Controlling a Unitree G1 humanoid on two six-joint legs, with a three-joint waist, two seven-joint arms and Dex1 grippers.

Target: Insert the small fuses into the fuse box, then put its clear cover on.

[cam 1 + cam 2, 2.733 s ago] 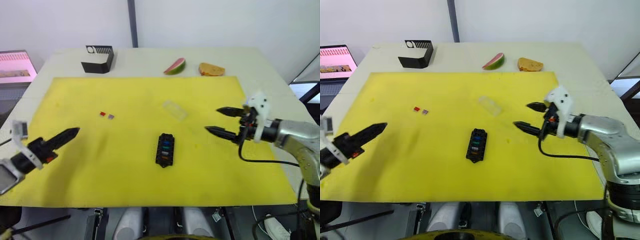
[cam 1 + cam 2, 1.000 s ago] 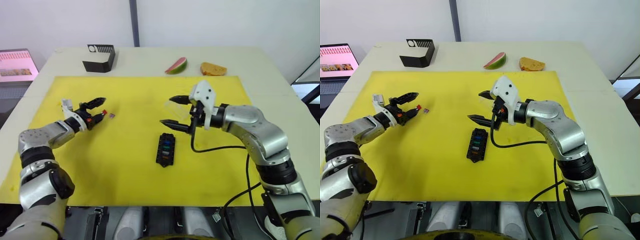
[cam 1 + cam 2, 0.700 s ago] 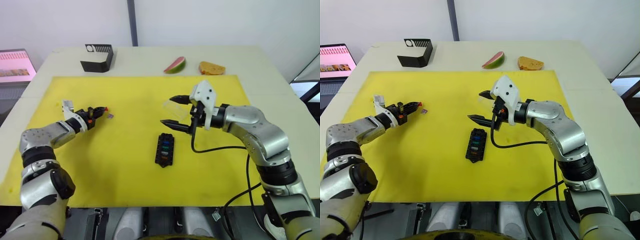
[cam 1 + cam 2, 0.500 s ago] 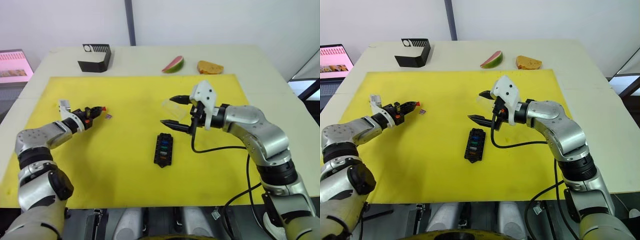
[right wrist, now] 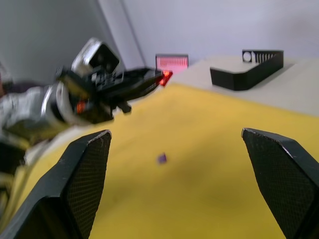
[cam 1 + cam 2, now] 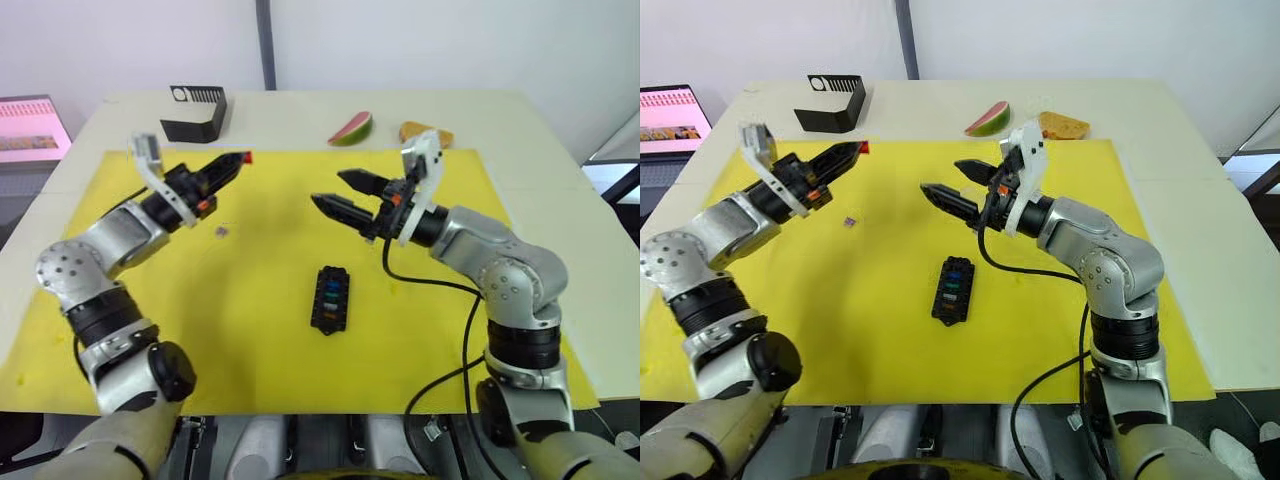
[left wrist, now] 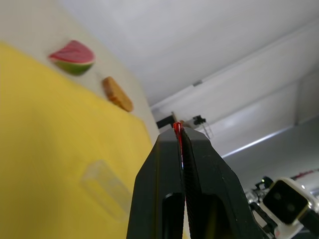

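- Since the earlier frames, both arms have been raised off the mat: in the left eye view the left gripper (image 6: pixel 237 159), previously low beside the two loose fuses, is now held high toward the far left, clenched on the red fuse (image 6: pixel 246 157); the purple fuse (image 6: pixel 221 231) has been left on the yellow mat (image 6: pixel 150 340); the right gripper (image 6: pixel 345 193) is held spread and empty above the mat's middle.
- In the right eye view the fuse box (image 6: pixel 952 289) is seen at mid-mat, nearer than both grippers, with several coloured fuses seated in it.
- In the left wrist view the red chip is seen pinched at the very fingertips; the clear cover (image 7: pixel 107 190) lies on the mat beyond them.
- In the right wrist view the wide-parted fingers (image 5: pixel 79 181) frame the left gripper and the purple chip.
- The step in hand is judged to be the carrying of the red fuse; the right gripper must next be reached and the chip handed over to it.
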